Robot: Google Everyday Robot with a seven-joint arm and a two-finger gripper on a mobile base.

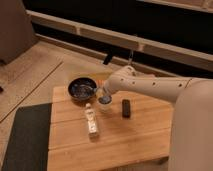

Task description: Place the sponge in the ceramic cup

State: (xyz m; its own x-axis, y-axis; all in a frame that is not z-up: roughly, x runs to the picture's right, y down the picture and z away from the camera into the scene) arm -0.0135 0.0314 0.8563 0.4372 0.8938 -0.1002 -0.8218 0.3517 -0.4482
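The ceramic cup (105,100), small, round and white with a darker inside, stands on the wooden table (110,140) just right of the wide dark bowl (81,89). My white arm reaches in from the right. My gripper (101,92) hangs directly over the cup's rim, between cup and bowl. The sponge is hidden; I cannot make it out at the gripper or in the cup.
A long white bottle (91,121) lies in front of the cup. To the cup's right lies a black rectangular block (126,108). A dark mat (27,137) covers the floor left of the table. A low ledge (125,40) runs behind.
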